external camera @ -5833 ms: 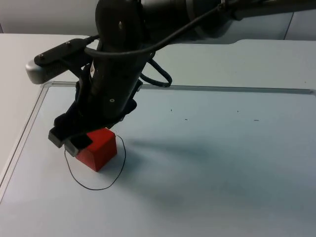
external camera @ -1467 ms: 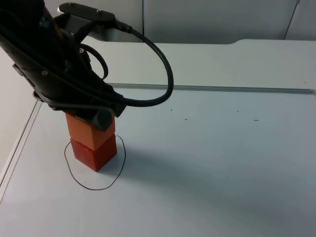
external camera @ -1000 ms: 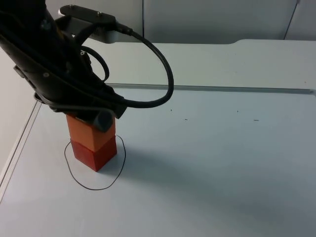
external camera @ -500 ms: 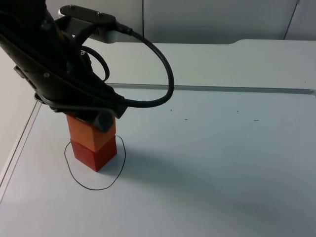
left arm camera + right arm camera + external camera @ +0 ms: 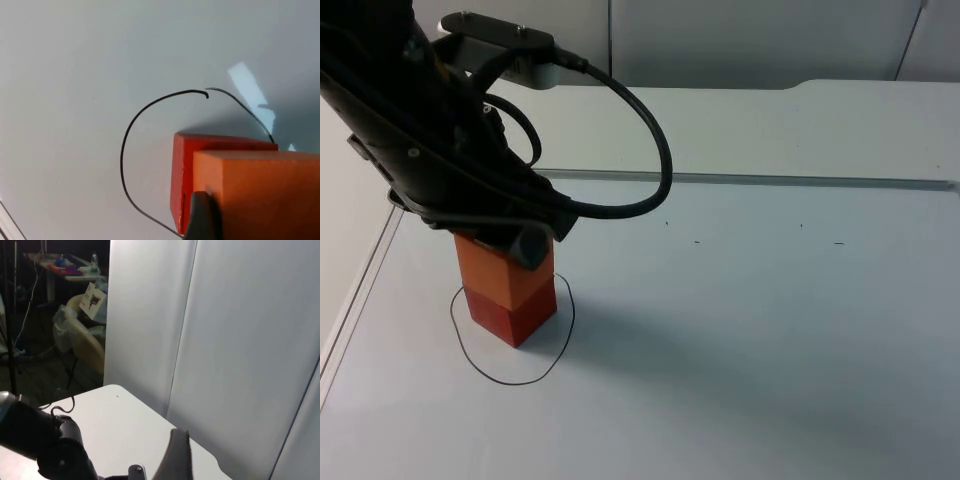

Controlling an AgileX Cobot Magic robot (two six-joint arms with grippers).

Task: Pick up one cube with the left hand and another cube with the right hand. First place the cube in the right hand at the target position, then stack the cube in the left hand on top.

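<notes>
The left gripper [image 5: 510, 245] points down, low over the table's left side.

An orange cube [image 5: 260, 195] sits stacked on a red cube [image 5: 187, 175], which stands on the white table [image 5: 75, 75] inside a thin black drawn circle [image 5: 131, 130]. One black fingertip [image 5: 201, 217] of the left gripper rests against the orange cube's side.

An orange cube [image 5: 506, 268] tops a red cube [image 5: 512, 317]; black circle outline [image 5: 510, 380] on the white, perhaps faintly bluish, table [image 5: 740, 330].
</notes>
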